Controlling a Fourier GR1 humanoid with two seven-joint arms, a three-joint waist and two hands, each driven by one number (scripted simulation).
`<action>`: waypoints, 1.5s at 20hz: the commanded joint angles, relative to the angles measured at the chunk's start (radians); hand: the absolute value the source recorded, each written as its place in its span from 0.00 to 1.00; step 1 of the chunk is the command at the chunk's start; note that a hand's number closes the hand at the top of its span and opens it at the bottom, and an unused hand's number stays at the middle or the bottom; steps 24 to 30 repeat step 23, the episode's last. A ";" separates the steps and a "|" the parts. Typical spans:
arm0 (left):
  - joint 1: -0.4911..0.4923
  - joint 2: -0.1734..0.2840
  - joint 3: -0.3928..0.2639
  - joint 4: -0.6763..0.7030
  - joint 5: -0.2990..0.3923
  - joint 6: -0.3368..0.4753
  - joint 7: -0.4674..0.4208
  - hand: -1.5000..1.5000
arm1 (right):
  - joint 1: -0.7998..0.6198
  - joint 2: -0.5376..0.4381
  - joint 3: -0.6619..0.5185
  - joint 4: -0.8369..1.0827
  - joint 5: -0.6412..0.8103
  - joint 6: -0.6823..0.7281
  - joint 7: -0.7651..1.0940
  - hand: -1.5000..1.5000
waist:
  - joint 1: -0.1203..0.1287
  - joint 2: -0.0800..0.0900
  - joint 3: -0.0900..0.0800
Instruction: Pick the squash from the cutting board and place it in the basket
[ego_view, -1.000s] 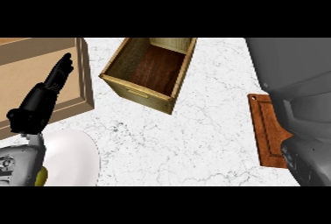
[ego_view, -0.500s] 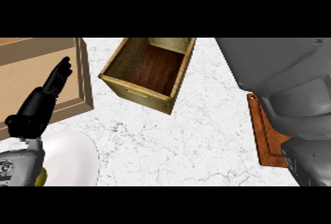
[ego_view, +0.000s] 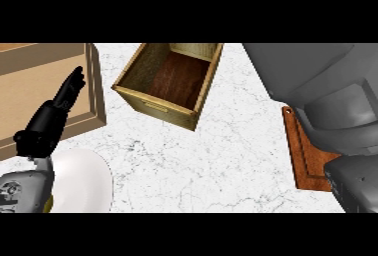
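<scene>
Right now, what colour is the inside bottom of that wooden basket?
Dark reddish-brown on the basket floor, with lighter tan walls; it shows only in the head view.

Left hand (ego_view: 52, 117): on my feed it reads as matte black, slim segmented fingers tapering to a point, joined to a black wrist block. Below that I see the left forearm (ego_view: 22, 192), a grey metallic casing with small round fittings, partly hiding a yellow-green object on the white plate. The right arm (ego_view: 336, 100) fills my right side as large smooth grey shells, rounded and layered, with darker grey seams between the panels.
</scene>
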 joint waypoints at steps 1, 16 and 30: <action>-0.043 -0.020 -0.012 0.019 -0.025 0.027 0.036 0.50 | -0.012 0.029 -0.036 0.004 -0.041 0.001 0.007 0.00 | -0.009 -0.002 0.000; 0.013 -0.009 0.001 -0.026 -0.004 0.002 0.006 0.50 | 0.053 -0.094 -0.236 -0.116 -0.105 -0.584 0.015 0.00 | -0.005 -0.001 0.001; 0.036 0.001 0.024 -0.021 0.001 0.000 -0.010 0.50 | 0.189 -0.208 -0.271 -0.202 -0.121 -0.665 -0.036 0.00 | -0.027 -0.009 0.002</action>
